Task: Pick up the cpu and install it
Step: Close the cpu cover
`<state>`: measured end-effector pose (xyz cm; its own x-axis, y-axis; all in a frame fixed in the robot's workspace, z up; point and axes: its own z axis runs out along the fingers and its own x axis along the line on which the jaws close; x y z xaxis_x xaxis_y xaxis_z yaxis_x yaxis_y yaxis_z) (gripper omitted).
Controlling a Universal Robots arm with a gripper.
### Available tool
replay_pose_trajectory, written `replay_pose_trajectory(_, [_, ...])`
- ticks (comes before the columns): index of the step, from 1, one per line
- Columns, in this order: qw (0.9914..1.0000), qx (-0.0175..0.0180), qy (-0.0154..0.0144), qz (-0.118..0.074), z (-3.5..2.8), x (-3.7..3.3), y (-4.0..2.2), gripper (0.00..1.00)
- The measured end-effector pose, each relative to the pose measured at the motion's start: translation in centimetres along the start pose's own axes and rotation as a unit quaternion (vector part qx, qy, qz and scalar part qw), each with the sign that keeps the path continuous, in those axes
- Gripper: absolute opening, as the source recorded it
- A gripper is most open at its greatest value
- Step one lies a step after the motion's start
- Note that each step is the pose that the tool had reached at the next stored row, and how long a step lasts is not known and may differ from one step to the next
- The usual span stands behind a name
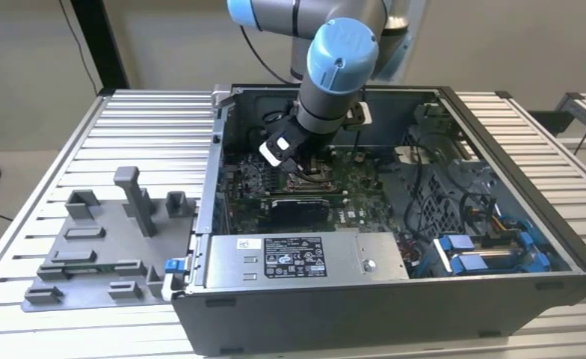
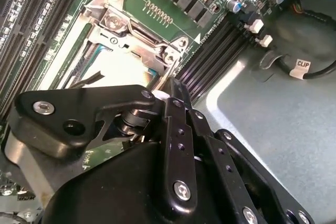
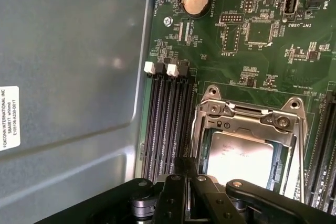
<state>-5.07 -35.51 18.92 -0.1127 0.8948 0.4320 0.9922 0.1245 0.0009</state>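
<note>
One arm hangs into the open computer case (image 1: 393, 299) in the exterior view. Its gripper (image 1: 308, 161) sits low over the green motherboard (image 1: 363, 187), with the case walls well apart from it on every side. Outside the case, at the exterior view's left, a grey plastic tray (image 1: 84, 254) of upright posts lies on the ribbed metal table (image 1: 143, 120).

In the second wrist view the cpu (image 2: 118, 69) lies flat inside the bright stamped socket frame (image 2: 121, 24), pale metal top upward and edges square with the frame. It looks square, so no long axis can be told. The gripper (image 2: 173, 83) is clenched on nothing, its black tips meeting just beside the frame's edge.

In the first wrist view the cpu (image 3: 241, 156) shows a matt silver face. The gripper (image 3: 185, 162) stands at the seam between the frame and the dark, ridged memory slots (image 3: 165, 124). Beyond the slots, a smooth grey sheet-metal panel (image 3: 68, 51) bears a white label.
</note>
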Motion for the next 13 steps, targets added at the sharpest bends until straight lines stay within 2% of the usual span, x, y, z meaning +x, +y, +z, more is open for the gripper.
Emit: replay_pose_trajectory(13, [1.0, 0.0001, 0.0, 0.0, 0.18, -0.21, 1.05, 0.0])
